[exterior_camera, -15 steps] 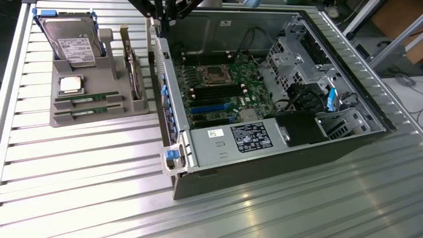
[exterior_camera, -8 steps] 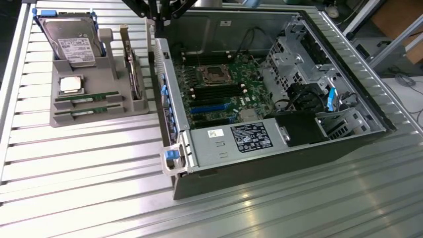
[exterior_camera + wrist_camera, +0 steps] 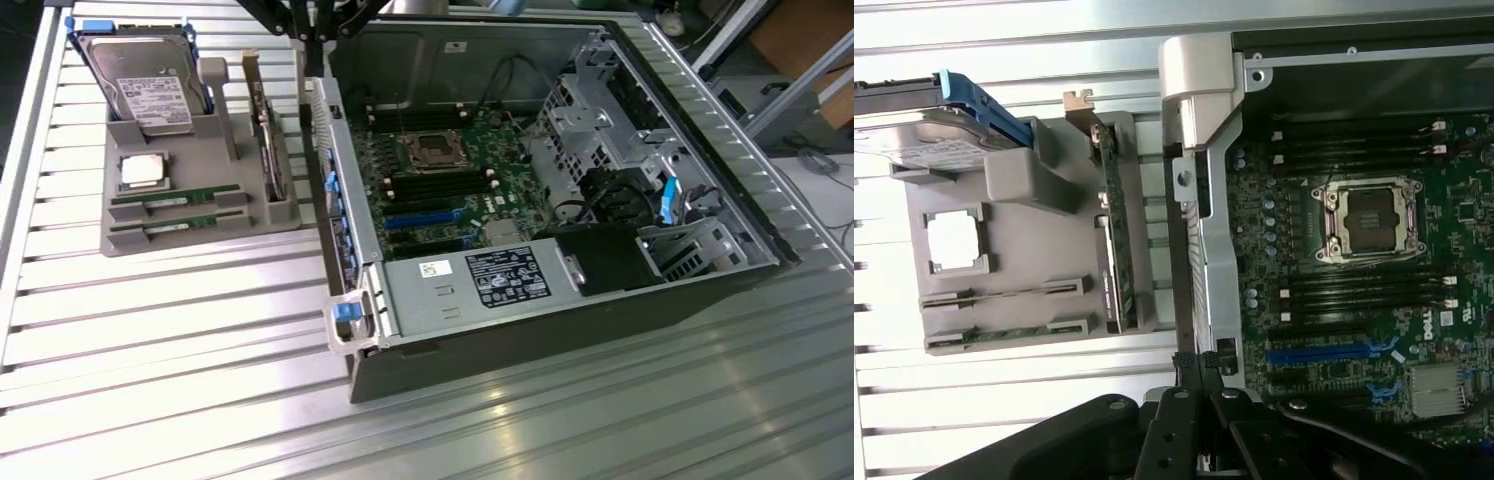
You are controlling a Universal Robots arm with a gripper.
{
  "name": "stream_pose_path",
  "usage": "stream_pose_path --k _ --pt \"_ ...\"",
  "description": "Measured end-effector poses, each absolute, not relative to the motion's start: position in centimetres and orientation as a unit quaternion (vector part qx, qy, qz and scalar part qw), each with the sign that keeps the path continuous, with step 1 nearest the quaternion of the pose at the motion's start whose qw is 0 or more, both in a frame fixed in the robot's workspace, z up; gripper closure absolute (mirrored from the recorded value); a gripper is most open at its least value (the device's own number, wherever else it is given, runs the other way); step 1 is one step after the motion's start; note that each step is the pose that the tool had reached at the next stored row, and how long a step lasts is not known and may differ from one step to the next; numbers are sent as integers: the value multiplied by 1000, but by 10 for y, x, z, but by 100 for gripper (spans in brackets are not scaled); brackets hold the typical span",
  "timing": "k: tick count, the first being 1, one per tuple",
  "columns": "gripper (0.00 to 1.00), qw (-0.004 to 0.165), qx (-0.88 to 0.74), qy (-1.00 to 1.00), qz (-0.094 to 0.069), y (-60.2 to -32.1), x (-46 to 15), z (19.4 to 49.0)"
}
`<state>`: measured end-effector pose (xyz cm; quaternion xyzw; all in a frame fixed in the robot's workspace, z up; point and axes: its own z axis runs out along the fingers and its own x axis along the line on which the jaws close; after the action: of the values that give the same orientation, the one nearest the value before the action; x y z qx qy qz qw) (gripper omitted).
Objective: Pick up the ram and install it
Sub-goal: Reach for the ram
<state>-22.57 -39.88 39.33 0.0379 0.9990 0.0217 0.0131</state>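
Note:
Two ram sticks, thin green boards, stand on edge in the front slots of a grey holder (image 3: 200, 215): one (image 3: 176, 195) behind the other (image 3: 174, 226). The wrist view shows them too (image 3: 1004, 335). My gripper (image 3: 316, 42) hangs high over the back left wall of the open computer case (image 3: 400, 330), well away from the ram. Its black fingers (image 3: 1189, 420) are shut with nothing between them, above the case's edge. The motherboard (image 3: 454, 190) lies open, with dark memory slots (image 3: 1364, 295) beside the processor socket (image 3: 1369, 220).
The holder also carries a hard drive (image 3: 147, 85) with a white label, a square silver processor (image 3: 143, 170) and an upright card (image 3: 274, 150). Cables and drive cages (image 3: 627, 190) fill the case's right side. The table (image 3: 160, 340) is ribbed metal.

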Motion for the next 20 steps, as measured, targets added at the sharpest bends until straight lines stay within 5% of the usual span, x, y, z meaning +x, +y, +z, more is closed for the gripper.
stream_pose_path --k 20 --pt "89 13 38 999 22 -399 -245 393"
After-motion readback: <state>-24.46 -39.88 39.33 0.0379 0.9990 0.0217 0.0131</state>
